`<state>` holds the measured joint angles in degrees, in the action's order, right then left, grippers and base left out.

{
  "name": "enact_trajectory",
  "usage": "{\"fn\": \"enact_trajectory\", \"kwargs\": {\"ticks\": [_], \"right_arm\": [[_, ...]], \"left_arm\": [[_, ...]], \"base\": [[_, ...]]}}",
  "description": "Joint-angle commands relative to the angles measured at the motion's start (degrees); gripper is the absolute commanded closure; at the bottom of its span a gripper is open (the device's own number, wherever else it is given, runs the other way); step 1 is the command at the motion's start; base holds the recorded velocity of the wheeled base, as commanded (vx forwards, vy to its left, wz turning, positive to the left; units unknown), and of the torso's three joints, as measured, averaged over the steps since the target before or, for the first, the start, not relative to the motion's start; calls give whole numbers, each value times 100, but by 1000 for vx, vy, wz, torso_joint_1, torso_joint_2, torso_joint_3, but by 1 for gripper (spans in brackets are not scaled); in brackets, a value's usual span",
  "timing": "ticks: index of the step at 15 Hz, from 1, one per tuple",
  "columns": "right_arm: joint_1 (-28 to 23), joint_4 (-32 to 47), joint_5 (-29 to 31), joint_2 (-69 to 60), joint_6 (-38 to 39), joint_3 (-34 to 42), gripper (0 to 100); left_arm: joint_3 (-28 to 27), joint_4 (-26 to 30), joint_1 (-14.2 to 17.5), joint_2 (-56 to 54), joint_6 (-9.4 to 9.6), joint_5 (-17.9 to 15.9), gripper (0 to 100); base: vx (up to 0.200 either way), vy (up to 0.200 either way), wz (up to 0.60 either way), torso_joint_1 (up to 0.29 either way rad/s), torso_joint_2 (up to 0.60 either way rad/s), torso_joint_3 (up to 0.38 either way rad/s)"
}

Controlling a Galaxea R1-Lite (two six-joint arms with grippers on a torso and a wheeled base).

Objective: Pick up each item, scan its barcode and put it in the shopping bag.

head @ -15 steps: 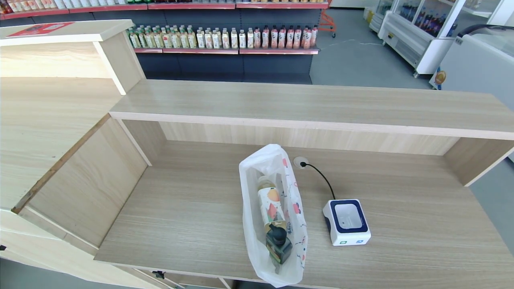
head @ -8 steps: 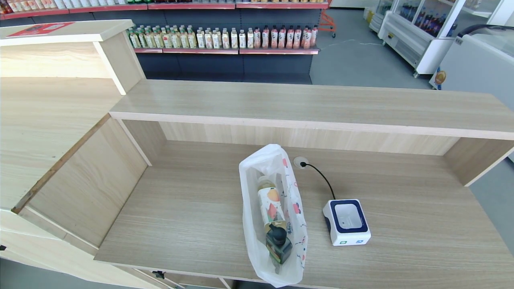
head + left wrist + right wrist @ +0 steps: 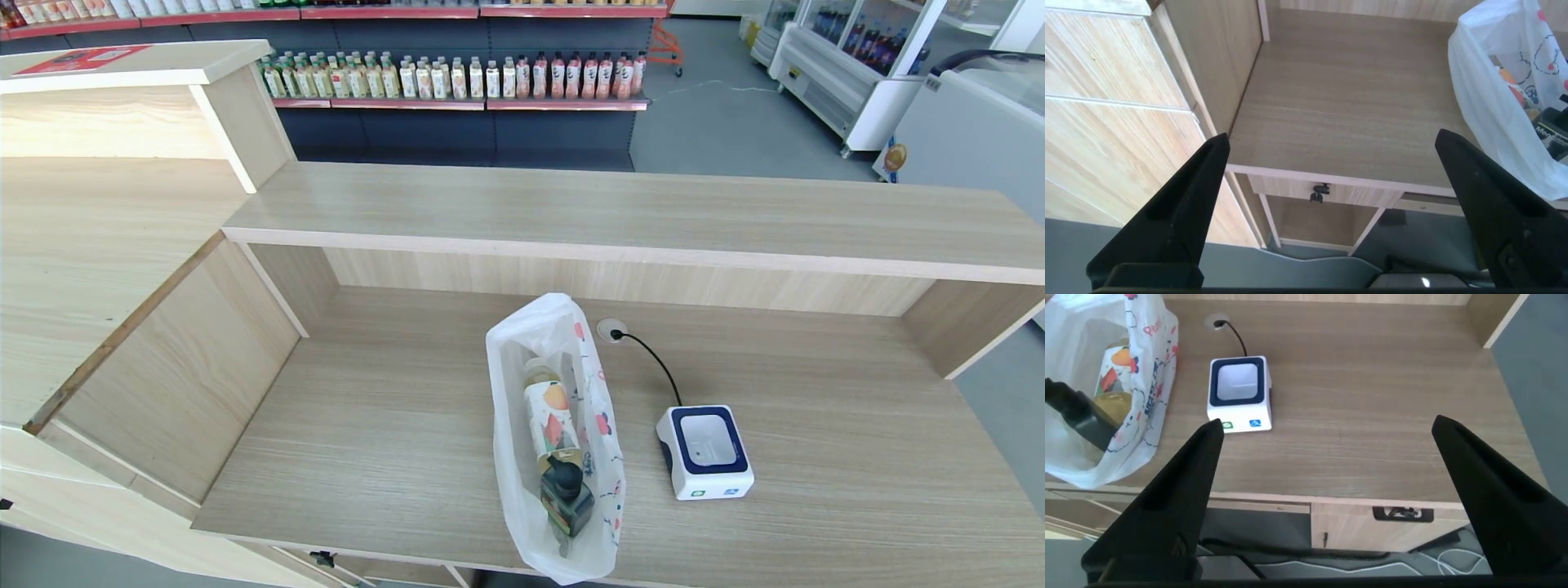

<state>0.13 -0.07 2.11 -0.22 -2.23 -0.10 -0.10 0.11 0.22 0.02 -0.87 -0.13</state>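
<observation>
While L gripper (image 3: 1331, 135), R gripper (image 3: 1327, 421) gape, bottles (image 3: 549, 418) in bag (image 3: 508, 441)

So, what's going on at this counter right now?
A robot is bagging groceries at a shop counter. A pale bottle with a fruit label and a dark bottle already lie inside the white shopping bag, and the scanner sits beside it. The left gripper and right gripper hang open and empty near the counter's front edge, touching nothing.
</observation>
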Motion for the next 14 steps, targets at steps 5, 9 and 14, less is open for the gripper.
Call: {"fn": "enact_trajectory", "kwargs": {"ticks": [5,9,14], "right_arm": [[4,-1,0,22,3,1,0],[4,-1,0,22,12,1,0],[4,-1,0,22,82,1,100]], "left_arm": [[1,-2,4,-2,113,-4,0],[1,7,4,-2,104,5,0],[1,7,4,-2,87,5,0]], "base": [[0,-200,0,3,0,5],[0,-200,0,6,2,6],[0,0,0,0,0,0]]}}
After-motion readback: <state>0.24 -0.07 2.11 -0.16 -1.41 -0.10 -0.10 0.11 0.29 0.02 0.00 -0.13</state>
